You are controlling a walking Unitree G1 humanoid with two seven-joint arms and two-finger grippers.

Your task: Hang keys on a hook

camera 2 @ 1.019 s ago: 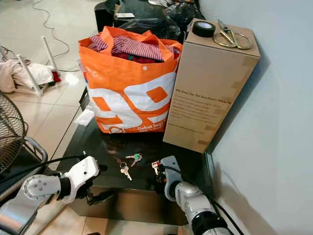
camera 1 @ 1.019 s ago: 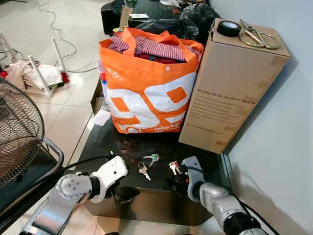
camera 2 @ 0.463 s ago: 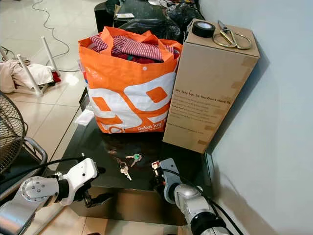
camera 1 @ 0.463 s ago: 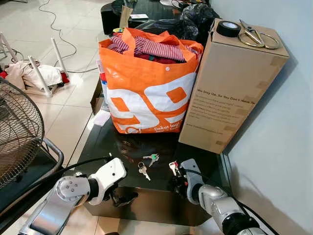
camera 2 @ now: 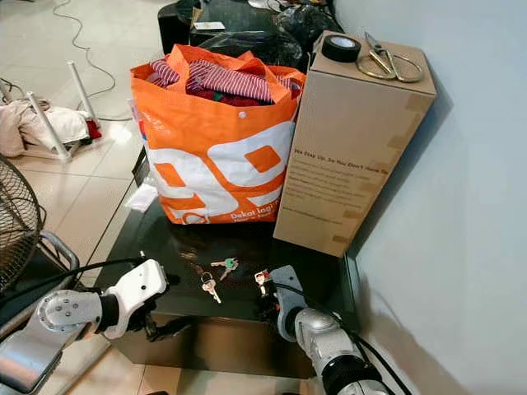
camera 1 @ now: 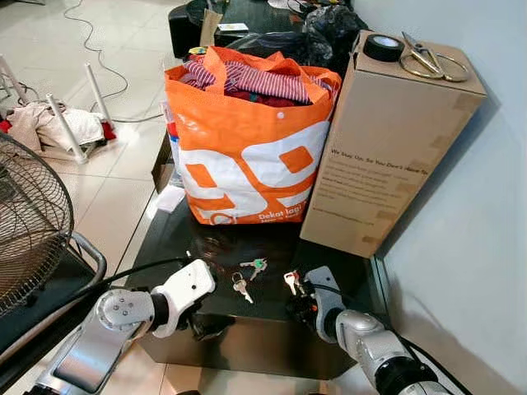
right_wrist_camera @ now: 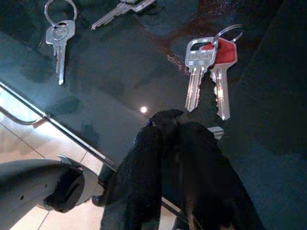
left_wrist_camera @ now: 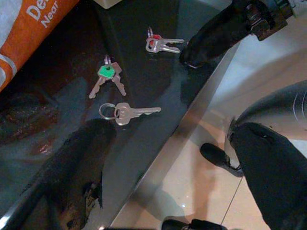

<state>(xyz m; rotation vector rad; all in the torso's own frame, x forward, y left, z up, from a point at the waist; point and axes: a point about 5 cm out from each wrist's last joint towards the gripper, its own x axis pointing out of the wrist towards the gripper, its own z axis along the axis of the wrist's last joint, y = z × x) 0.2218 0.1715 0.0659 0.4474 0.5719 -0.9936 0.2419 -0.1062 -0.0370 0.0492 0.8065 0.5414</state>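
Our right gripper [right_wrist_camera: 165, 125], clenched empty, has barely shifted at 6 o'clock of the red-tagged keys [right_wrist_camera: 211, 67] on the bench [camera 1: 272, 317]; grasp pending

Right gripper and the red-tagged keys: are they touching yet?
Apart. In the right wrist view the right gripper has its shut fingertips on the dark table, with bare tabletop between them and the red-tagged keys.

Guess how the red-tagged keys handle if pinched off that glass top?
The red-tagged keys lie flat on the glossy table, so they would probably skid rather than lift. Two keys on a ring likely dangle loosely. The right gripper sits close.
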